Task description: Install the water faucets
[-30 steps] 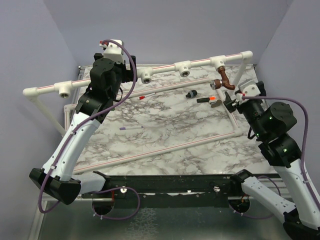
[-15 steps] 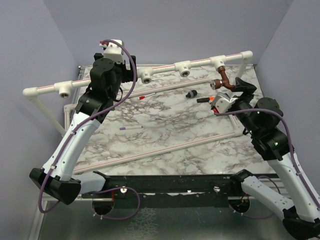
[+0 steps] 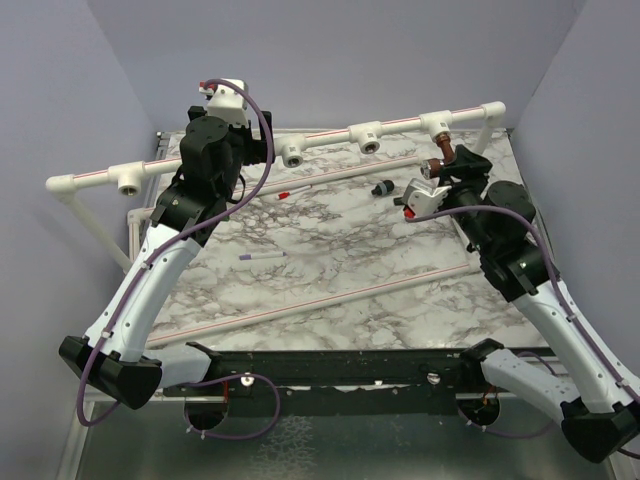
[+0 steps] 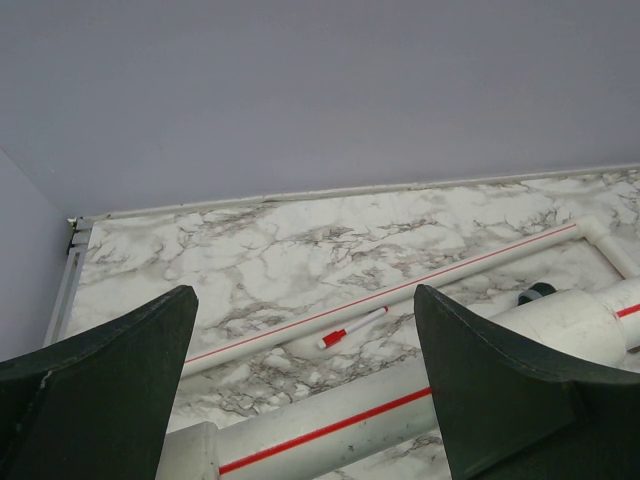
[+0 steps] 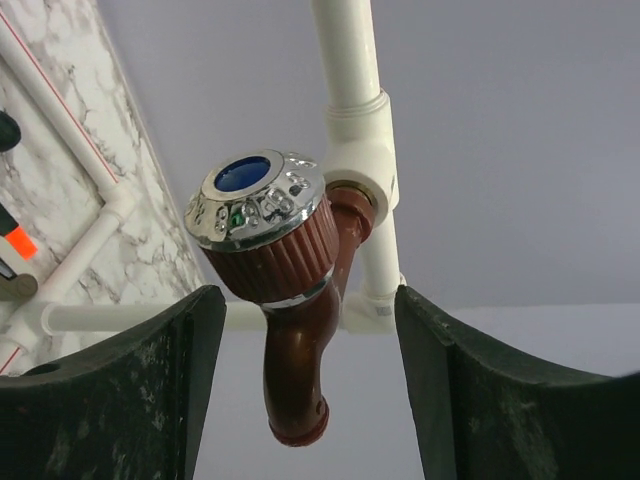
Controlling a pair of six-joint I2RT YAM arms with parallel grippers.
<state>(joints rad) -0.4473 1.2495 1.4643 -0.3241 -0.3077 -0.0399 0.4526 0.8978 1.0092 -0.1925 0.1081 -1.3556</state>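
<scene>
The reddish-brown faucet (image 5: 290,300) sits, spout to the right, on the rightmost white T-fitting (image 5: 362,165) of the raised pipe. Its silvery knob with a blue cap faces the right wrist camera. My right gripper (image 5: 300,390) is open, with a finger on each side of the spout and not touching it. From above, the faucet (image 3: 441,153) shows just beyond the right gripper (image 3: 452,168). My left gripper (image 4: 305,400) is open and empty over the raised white pipe (image 4: 400,400), at the back left in the top view (image 3: 262,150). The green faucet is out of view.
Two empty T-fittings (image 3: 292,152) (image 3: 368,140) and a left one (image 3: 128,180) sit on the raised pipe. A red-capped pen (image 3: 296,189), a purple pen (image 3: 262,256), a small black part (image 3: 381,187) and thin floor pipes (image 3: 330,300) lie on the marble table.
My right arm has swung back and left, and its gripper has turned so the open jaws now sit on either side of the brown faucet. The left arm has not moved.
</scene>
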